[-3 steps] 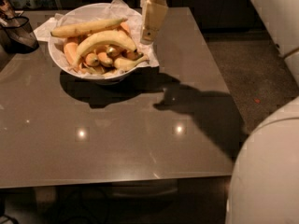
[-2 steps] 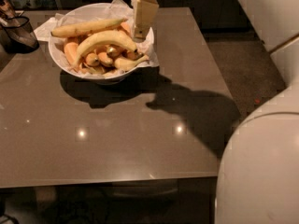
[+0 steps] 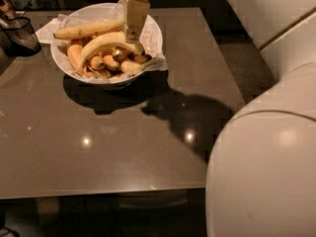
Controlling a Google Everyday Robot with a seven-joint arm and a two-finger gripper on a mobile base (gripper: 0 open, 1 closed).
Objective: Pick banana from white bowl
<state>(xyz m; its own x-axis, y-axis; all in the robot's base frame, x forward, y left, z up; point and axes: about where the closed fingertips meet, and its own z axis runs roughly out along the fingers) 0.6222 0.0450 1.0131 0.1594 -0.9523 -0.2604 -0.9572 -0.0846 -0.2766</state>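
The white bowl (image 3: 154,32), lined with crumpled white paper, stands at the far left of the table. The large curved pale-yellow banana (image 3: 101,44) arches across the middle of the bowl. A straighter long banana (image 3: 84,29) lies behind it, and several small orange-yellow bananas (image 3: 109,62) lie under it. My gripper (image 3: 134,32) hangs over the bowl, its tip just above the right end of the curved banana.
A dark mesh basket (image 3: 19,33) stands at the far left edge of the table (image 3: 128,142). My white arm and body (image 3: 266,147) fill the right side of the view and cast a shadow across the table.
The gripper has moved left from the bowl's right rim to a place over the bowl, above the right end of the curved banana. The bananas have not moved.
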